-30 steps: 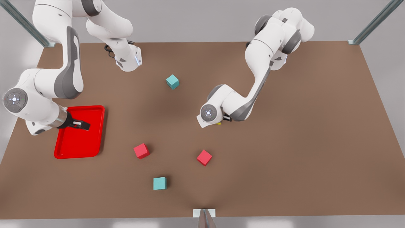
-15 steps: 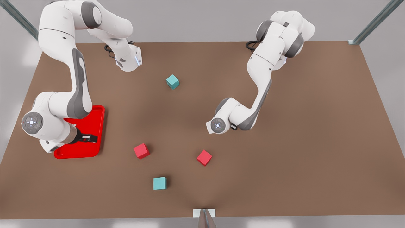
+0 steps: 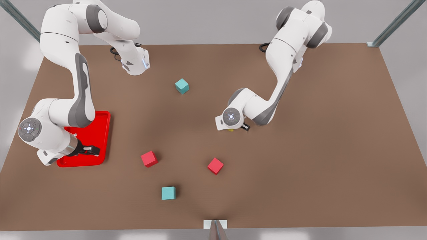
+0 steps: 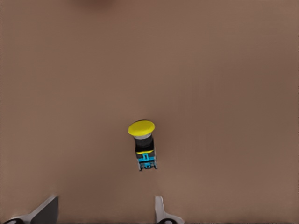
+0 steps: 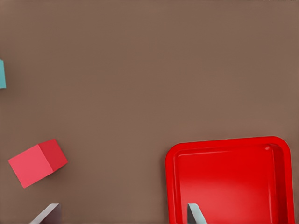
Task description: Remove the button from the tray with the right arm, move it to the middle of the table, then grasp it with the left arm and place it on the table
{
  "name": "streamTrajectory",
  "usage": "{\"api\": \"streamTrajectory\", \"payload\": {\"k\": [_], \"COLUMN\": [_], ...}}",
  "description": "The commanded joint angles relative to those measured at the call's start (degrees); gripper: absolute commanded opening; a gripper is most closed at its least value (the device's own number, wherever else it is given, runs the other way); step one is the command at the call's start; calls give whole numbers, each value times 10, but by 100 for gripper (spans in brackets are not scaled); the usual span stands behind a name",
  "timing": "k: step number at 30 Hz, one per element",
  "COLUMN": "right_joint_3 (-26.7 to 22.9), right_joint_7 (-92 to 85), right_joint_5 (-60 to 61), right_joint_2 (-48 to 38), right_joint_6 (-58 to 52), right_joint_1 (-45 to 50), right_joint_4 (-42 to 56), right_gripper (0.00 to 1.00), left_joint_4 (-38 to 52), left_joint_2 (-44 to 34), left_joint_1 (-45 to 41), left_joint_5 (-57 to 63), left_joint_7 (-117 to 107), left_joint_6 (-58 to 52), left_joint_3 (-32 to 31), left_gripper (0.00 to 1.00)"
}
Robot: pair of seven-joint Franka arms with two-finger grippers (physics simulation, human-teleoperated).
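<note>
Front view hides most of the button (image 3: 230, 130) under the left end effector (image 3: 237, 129), fingers spread, empty.

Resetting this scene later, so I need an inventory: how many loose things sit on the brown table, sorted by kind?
Red cubes: 2
Teal cubes: 2
Red rectangular tray: 1
Yellow-capped push-button: 1
Total: 6

left hand (image 4: 103, 212) open, right hand (image 3: 91, 150) open
</note>
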Motion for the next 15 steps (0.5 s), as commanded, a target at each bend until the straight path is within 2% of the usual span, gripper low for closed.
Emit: {"api": "streamTrajectory", "payload": {"k": [1, 6, 8, 11, 15], "right_joint_3": [0, 0, 0, -1, 0], "right_joint_7": [-24, -24, -26, -26, -24], "right_joint_5": [-1, 0, -1, -2, 0], "right_joint_2": [1, 3, 2, 2, 0], "right_joint_6": [0, 0, -1, 4, 34], "right_joint_1": [0, 0, 1, 3, 0], "right_joint_4": [1, 1, 0, -1, -11], "right_gripper": [100, 100, 100, 100, 100], "left_joint_4": [-8, -21, -21, -65, -77], "left_joint_2": [-10, -9, 0, 12, 25], "left_joint_1": [-1, -11, -40, -54, -49], "left_joint_5": [0, 0, 0, 3, 8], "left_joint_7": [-36, -74, -117, -128, -163], "left_joint_6": [-9, 19, 38, 95, 97], "left_joint_3": [-3, -9, -9, -8, -8], "left_gripper": [100, 100, 100, 100, 100]}}
